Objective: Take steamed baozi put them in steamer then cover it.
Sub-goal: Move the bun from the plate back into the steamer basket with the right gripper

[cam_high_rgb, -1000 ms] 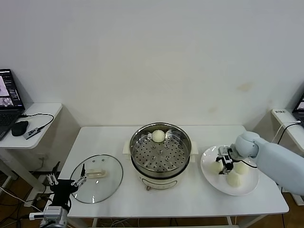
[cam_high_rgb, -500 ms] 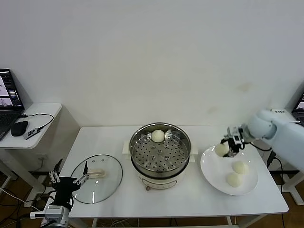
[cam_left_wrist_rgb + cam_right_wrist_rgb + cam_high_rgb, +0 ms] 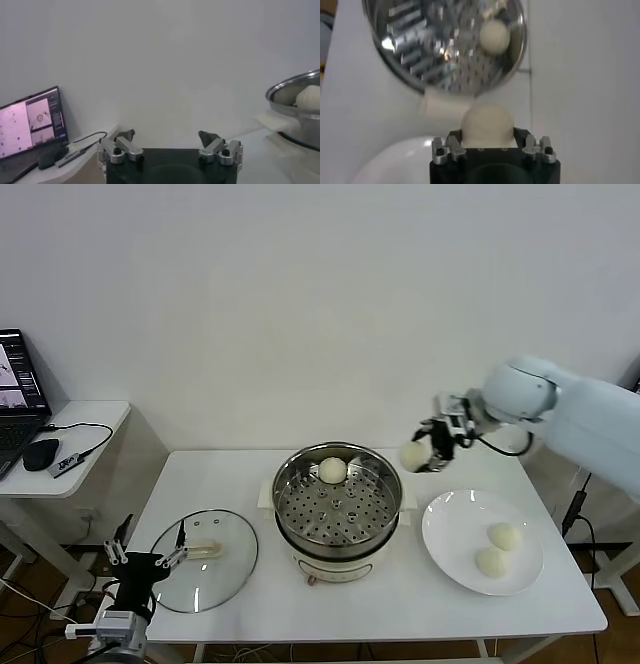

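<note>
1. Right gripper (image 3: pixel 428 454) clamped on one steamed baozi (image 3: pixel 413 454), carried in the air just beside the steamer's right rim, above the table and clear of the plate.
2. Left gripper (image 3: pixel 146 563) held up at the table's near left corner, fingers spread and empty, close to the glass cover (image 3: pixel 203 559) lying flat on the table.
3. Held bun: soft, light, smooth-skinned, easily dented; best gripped gently across its widest middle.
4. White plate (image 3: pixel 450 534) near right, glossy, bearing two more baozi (image 3: pixel 505 536).
5. Steamer (image 3: pixel 338 494) at centre: shiny perforated steel basket on a cream pot base, rigid and probably heavy.
6. One bun (image 3: pixel 333 470) already resting at the basket's far side.
</note>
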`<action>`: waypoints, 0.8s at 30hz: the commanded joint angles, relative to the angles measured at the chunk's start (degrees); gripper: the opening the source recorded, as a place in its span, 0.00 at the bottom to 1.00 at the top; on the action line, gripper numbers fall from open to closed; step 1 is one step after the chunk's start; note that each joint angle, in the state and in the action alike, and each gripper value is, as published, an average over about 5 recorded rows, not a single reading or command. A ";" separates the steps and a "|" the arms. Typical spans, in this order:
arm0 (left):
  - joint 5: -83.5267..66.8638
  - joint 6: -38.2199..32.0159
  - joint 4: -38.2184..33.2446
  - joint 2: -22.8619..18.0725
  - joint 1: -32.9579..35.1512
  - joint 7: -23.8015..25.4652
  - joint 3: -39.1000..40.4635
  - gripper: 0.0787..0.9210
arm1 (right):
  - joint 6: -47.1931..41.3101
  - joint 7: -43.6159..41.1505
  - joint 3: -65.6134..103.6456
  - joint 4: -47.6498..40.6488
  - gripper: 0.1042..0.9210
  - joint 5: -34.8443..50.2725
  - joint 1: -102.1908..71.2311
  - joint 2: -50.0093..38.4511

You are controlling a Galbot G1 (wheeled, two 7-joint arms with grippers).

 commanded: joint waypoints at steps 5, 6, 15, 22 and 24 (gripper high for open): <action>0.01 -0.12 0.84 -0.77 -0.03 0.07 -1.22 0.88 | -9.80 8.78 -3.48 -6.26 0.66 9.69 -3.95 19.80; 0.01 -0.13 0.87 -0.81 0.02 0.08 -1.29 0.88 | -10.09 9.20 -3.44 -6.79 0.66 9.56 -4.80 20.31; 0.43 -0.14 1.02 -1.67 -0.21 0.08 -0.80 0.88 | -11.70 12.19 -2.92 -9.71 0.66 8.80 -9.63 23.30; 0.44 -0.22 1.07 -1.69 -0.13 0.14 -0.85 0.88 | -12.46 14.23 -2.01 -11.81 0.66 9.07 -11.38 25.25; 0.41 -0.24 1.10 -1.64 -0.11 0.16 -0.95 0.88 | -12.52 14.58 -1.83 -12.22 0.66 9.21 -11.62 25.72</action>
